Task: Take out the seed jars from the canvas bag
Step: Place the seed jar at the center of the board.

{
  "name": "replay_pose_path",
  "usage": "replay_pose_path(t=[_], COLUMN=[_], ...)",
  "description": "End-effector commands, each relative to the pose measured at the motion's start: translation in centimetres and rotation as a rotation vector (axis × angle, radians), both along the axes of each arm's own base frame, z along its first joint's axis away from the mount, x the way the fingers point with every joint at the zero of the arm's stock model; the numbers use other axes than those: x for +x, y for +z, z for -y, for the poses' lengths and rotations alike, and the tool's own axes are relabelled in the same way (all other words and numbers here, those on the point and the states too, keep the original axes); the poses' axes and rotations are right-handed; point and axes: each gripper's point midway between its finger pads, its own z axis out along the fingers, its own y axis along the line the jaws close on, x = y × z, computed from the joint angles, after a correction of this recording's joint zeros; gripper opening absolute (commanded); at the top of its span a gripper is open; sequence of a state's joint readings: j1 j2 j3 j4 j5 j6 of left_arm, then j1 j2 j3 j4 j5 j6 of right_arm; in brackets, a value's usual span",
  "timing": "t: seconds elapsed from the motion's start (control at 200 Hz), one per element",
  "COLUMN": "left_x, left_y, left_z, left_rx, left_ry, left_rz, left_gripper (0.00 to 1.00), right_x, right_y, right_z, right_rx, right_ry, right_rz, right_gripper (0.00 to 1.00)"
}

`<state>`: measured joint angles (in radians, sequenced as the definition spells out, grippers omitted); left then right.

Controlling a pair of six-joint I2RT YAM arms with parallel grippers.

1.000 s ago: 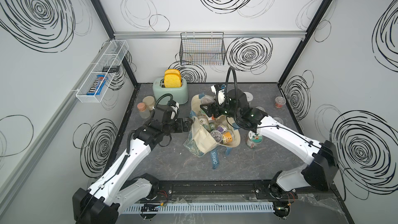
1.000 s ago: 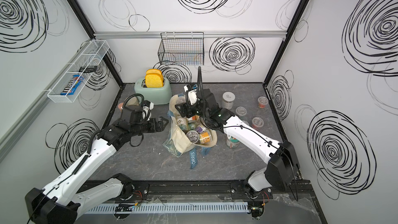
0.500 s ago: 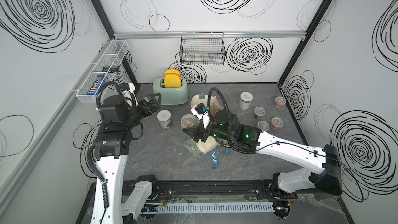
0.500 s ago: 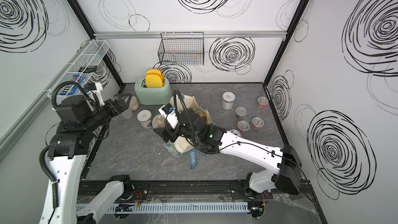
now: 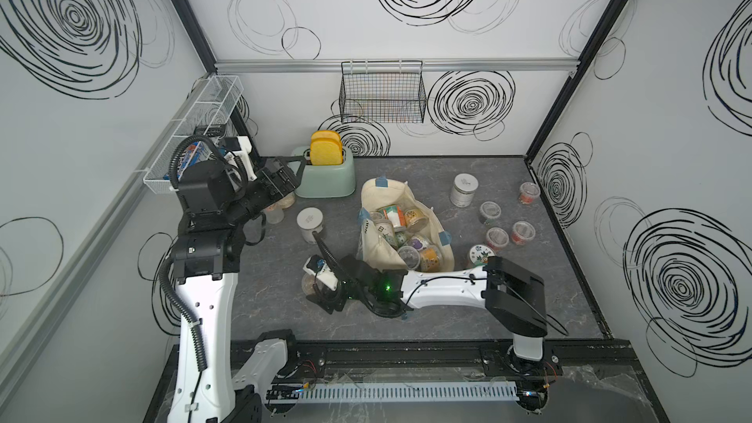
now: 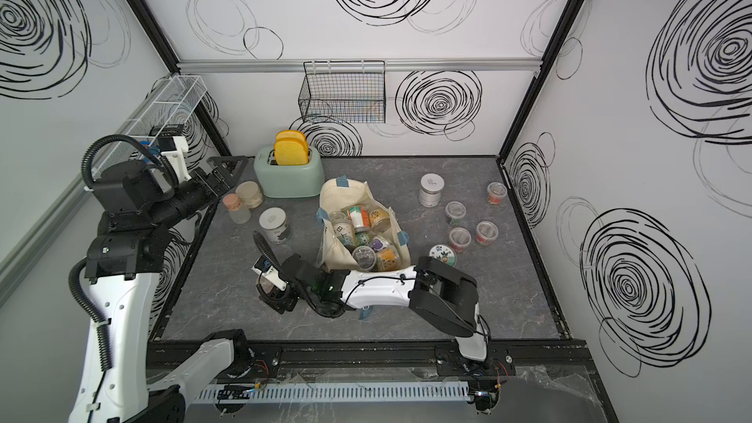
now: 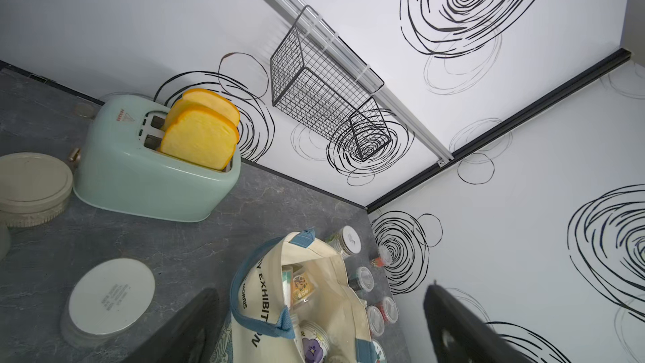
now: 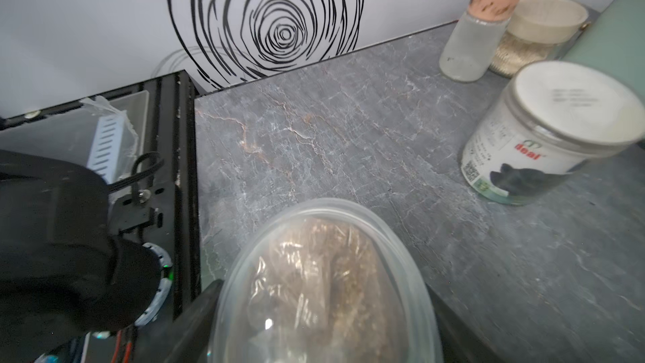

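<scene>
The cream canvas bag [image 5: 388, 196] [image 6: 349, 194] [image 7: 323, 267] lies open mid-table with several seed jars [image 5: 412, 233] [image 6: 368, 238] inside. My right gripper [image 5: 316, 287] [image 6: 272, 290] [image 8: 323, 309] is shut on a clear-lidded seed jar [image 8: 324, 274] of brown contents, low over the table in front of the bag's left side. My left gripper [image 5: 289, 174] [image 6: 223, 174] [image 7: 319, 293] hangs open and empty at the back left, beside the toaster. More seed jars [image 5: 497, 238] [image 6: 460, 237] stand right of the bag.
A mint toaster [image 5: 325, 181] with toast stands at the back. White-lidded jars stand left [image 5: 310, 223] and right [image 5: 463, 190] of the bag. Two frosted jars [image 6: 242, 202] sit by the left wall. A black wire basket [image 5: 382, 93] and a white wire shelf [image 5: 195, 132] hang on the walls.
My right gripper has carried a seed jar away from the bag toward the front of the table. My left arm has drawn back from the bag to the back left and stayed open.
</scene>
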<state>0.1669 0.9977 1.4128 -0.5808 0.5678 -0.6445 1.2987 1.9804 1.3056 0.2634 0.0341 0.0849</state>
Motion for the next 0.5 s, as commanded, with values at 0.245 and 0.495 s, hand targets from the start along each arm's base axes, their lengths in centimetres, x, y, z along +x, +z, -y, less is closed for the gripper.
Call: replay_pose_path(t=[0.245, 0.495], left_x=[0.7, 1.0], left_y=[0.0, -0.5], left_z=[0.3, 0.4], left_rx=[-0.018, -0.018], left_ry=[-0.026, -0.027], left_rz=[0.046, 0.038], left_gripper=[0.96, 0.96], right_x=[3.9, 5.7], right_y=[0.0, -3.1], right_z=[-6.8, -9.5], right_rx=[0.1, 0.082], right_ry=[-0.052, -0.061], right_rz=[0.11, 0.076], right_gripper=[0.78, 0.78])
